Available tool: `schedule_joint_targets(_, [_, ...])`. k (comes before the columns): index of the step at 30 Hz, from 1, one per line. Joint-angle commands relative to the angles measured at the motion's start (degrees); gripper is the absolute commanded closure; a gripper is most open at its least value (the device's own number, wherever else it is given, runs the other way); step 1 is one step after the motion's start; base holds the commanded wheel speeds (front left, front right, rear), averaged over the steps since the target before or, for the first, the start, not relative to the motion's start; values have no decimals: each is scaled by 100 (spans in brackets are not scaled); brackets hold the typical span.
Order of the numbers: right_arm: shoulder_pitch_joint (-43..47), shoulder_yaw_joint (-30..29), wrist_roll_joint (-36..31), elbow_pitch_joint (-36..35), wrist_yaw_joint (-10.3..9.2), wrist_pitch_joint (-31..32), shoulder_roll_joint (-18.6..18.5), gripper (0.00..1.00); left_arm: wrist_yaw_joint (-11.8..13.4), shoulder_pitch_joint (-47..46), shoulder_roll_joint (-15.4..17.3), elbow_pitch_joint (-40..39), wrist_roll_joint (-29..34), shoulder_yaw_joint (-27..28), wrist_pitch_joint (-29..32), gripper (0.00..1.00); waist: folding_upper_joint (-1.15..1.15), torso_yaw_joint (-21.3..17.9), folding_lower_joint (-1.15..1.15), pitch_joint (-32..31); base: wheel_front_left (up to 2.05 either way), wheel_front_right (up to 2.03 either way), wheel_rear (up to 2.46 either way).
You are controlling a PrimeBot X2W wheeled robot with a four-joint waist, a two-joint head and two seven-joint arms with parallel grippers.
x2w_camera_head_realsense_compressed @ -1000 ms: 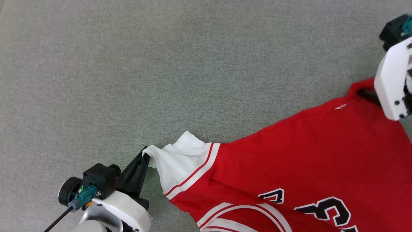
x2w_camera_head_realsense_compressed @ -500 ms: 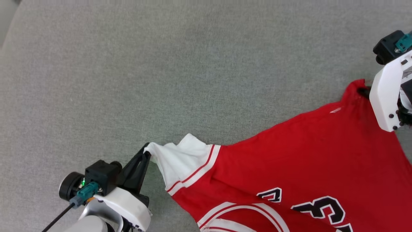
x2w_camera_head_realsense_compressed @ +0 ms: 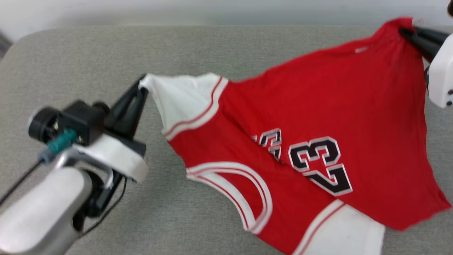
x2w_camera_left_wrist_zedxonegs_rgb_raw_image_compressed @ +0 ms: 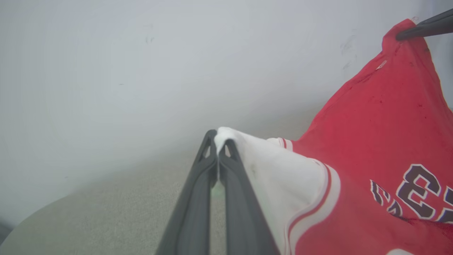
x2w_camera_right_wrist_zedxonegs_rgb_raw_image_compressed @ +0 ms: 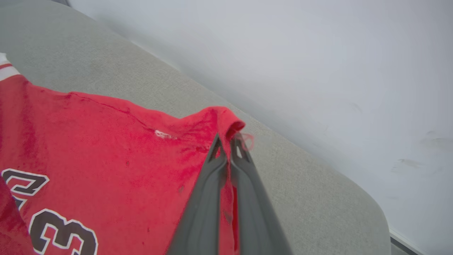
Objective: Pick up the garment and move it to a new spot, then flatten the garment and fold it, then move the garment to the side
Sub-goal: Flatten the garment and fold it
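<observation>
While clamped by both, garment [x2w_camera_head_realsense_compressed: 318, 106] stretches between left gripper [x2w_camera_head_realsense_compressed: 142, 87], right gripper [x2w_camera_head_realsense_compressed: 406, 31].

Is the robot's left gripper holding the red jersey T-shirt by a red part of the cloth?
No, the left gripper is shut on the tip of the red jersey T-shirt's white sleeve.

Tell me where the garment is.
Head view, centre to right: the garment stretches between the left end effector and right end effector, over the grey cushion.
</observation>
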Motion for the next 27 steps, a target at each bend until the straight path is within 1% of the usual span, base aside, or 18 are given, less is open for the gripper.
schedule_joint_targets(1, [-158,-52,-114,9,-2,-158,77,100,-67,-263,-7,65,10,73,52,100,0,-122,0,-25,0,0,0])
schedule_joint_targets(6, [-531,-317,-440,103,-3,-608,328,100,-402,-1289,-24,440,211,166,288,100,0,-351,0,74,0,0,0])
schedule_joint_targets(9, [-823,-512,-705,263,-3,-824,553,100,-577,-1948,-45,642,358,246,416,100,0,-472,0,182,0,0,0])
schedule_joint_targets(12, [-1183,-742,-887,454,-3,-966,770,100,-785,-2601,-148,828,477,278,515,100,0,-571,0,302,0,0,0])
schedule_joint_targets(13, [-1553,-860,-1053,649,-3,-1008,953,100,-1014,-3241,-272,1156,539,299,607,100,0,-613,0,414,0,0,0])
schedule_joint_targets(18, [-2313,-923,-1342,1014,-3,-1034,1153,100,-1359,-4341,-550,1811,679,321,720,100,0,-649,0,596,0,0,0])
schedule_joint_targets(21, [-2840,-780,-1555,1241,-3,-1020,1216,100,-1544,-5028,-693,2220,802,327,743,100,0,-653,0,714,0,0,0])
schedule_joint_targets(27, [-3852,-560,-1825,1783,-3,-1135,1377,100,-1799,-6241,-987,3016,973,371,670,100,0,-655,0,971,0,0,0])
